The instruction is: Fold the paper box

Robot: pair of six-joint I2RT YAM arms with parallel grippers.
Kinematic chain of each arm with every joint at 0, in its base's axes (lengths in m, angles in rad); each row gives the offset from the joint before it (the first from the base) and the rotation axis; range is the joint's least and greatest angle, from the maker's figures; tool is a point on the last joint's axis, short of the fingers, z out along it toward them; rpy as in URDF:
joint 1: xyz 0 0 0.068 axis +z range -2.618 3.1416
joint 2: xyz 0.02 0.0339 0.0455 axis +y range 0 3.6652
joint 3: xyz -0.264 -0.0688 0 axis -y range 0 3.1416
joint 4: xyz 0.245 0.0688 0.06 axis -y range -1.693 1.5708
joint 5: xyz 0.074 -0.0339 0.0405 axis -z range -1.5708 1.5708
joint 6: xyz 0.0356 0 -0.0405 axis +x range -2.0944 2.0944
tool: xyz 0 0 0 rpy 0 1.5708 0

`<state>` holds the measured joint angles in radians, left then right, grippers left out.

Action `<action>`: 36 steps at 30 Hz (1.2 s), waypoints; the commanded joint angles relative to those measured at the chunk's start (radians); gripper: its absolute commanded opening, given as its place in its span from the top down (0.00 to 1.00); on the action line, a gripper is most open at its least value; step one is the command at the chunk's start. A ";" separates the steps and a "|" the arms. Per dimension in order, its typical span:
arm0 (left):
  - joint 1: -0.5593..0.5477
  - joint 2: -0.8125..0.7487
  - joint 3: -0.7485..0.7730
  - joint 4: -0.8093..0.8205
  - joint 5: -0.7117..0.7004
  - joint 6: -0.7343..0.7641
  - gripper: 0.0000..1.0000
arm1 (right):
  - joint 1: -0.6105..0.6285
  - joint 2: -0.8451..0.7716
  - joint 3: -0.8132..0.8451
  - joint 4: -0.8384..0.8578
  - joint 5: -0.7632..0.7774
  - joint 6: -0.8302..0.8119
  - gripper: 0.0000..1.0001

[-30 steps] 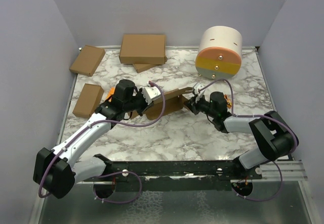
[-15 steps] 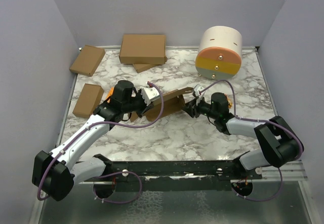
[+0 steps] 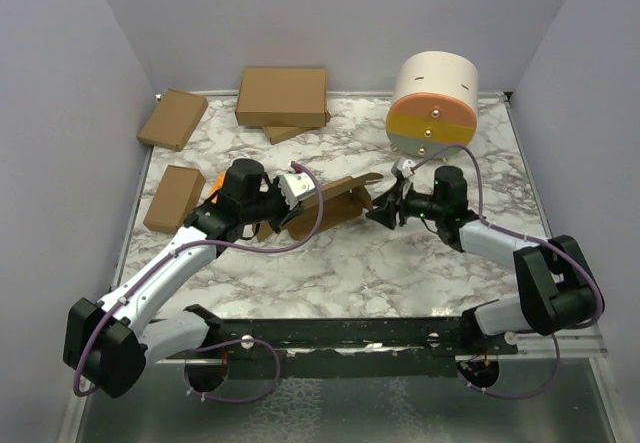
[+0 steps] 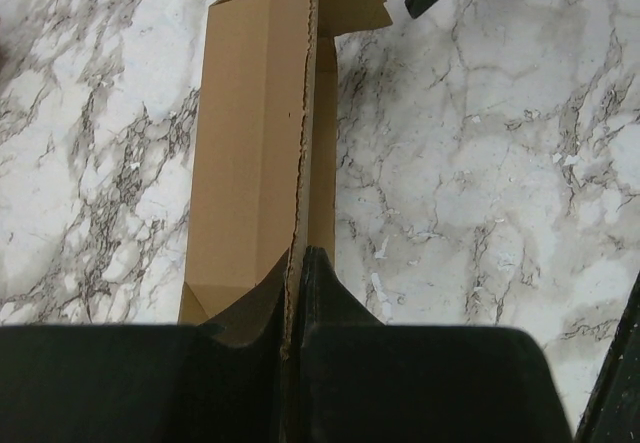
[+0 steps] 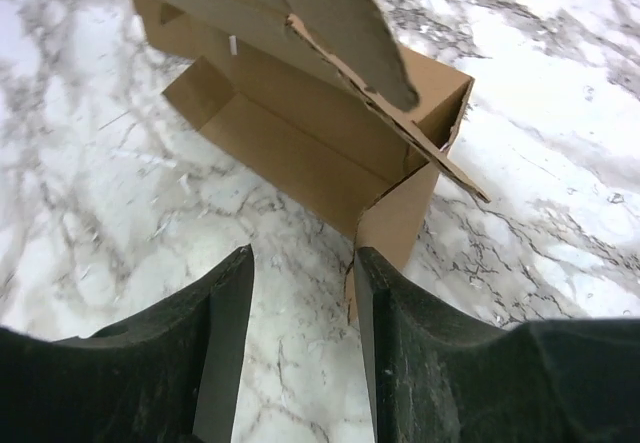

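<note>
While left fingers (image 4: 325, 303) pinch it, paper box (image 4: 250, 143) half-folded, open

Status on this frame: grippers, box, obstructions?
Left gripper shut on paper box wall. Right gripper open at its end, empty. Box half-folded, flaps loose. Other cartons far back.

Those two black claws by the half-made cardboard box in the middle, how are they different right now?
The left gripper is pinched shut on a wall edge of the paper box; the right gripper stands open, gripping nothing. The left gripper holds the box's left end; the right gripper faces its open right end, where flaps hang loose. Both are black, two-fingered and aimed at the same box.
</note>
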<state>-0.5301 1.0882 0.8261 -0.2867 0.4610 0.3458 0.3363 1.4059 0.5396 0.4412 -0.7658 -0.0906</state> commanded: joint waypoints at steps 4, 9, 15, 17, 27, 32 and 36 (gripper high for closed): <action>0.005 -0.016 0.001 -0.031 0.042 -0.016 1.00 | -0.151 -0.010 0.077 -0.146 -0.493 -0.116 0.51; 0.005 -0.019 -0.002 -0.032 0.045 -0.017 1.00 | -0.206 -0.050 0.109 -0.205 -0.550 -0.166 0.50; 0.005 -0.024 -0.004 -0.033 0.048 -0.012 1.00 | -0.252 -0.071 0.159 -0.194 -0.377 -0.104 0.50; 0.005 -0.022 -0.003 -0.036 0.050 -0.005 1.00 | -0.259 -0.040 0.175 -0.175 -0.291 -0.087 0.44; 0.005 -0.013 0.008 -0.051 0.053 0.003 1.00 | -0.263 0.296 0.433 -0.395 -0.332 -0.369 0.21; 0.005 -0.011 0.011 -0.049 0.053 0.004 1.00 | -0.263 0.357 0.506 -0.415 -0.318 -0.379 0.22; 0.005 -0.004 0.016 -0.050 0.056 0.003 1.00 | -0.260 0.439 0.619 -0.520 -0.320 -0.427 0.25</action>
<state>-0.5301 1.0821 0.8261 -0.3092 0.4831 0.3477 0.0784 1.7756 1.0489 0.0284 -1.0908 -0.4419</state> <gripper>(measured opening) 0.018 0.767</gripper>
